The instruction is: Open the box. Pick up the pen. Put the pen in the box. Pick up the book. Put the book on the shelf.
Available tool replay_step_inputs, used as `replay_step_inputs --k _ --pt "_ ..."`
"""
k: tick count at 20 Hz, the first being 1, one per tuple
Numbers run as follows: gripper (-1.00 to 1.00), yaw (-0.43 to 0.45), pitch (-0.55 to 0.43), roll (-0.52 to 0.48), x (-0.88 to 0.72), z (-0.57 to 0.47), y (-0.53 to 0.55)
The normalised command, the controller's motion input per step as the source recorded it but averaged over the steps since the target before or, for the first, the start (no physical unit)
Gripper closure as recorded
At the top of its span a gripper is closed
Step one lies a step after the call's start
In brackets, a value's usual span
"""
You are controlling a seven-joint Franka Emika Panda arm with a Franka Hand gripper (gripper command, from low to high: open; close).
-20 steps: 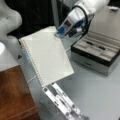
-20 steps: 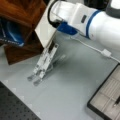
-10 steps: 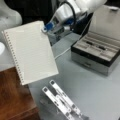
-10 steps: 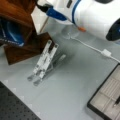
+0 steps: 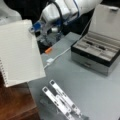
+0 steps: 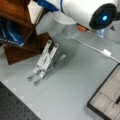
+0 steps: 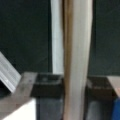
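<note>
Book (image 5: 20, 52) above wooden shelf (image 5: 61, 101)

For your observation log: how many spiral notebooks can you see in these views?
1. The book is held up by the gripper, over the shelf at a front view's left.

A large white spiral-bound book (image 5: 21, 52) hangs tilted above the reddish-brown wooden shelf (image 5: 15, 105). The box (image 5: 97, 53) stands open, with the black pen (image 5: 96, 45) lying inside.
</note>
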Motion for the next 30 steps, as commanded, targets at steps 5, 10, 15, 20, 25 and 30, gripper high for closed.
replay_step_inputs --k 5,10,15,20,25,30 --pt "1.0 0.264 -0.028 -0.058 -0.27 0.03 -0.31" --pt "1.0 0.302 -0.073 -0.08 -0.36 -0.02 -0.34" --pt "1.0 0.328 -0.125 -0.098 -0.47 -0.09 -0.31" --pt "1.0 0.342 -0.158 -0.124 -0.46 -0.04 -0.2" --pt "1.0 0.299 -0.19 -0.13 -0.39 -0.04 -0.1" --pt "-1.0 0.215 -0.173 -0.083 -0.32 -0.05 -0.11"
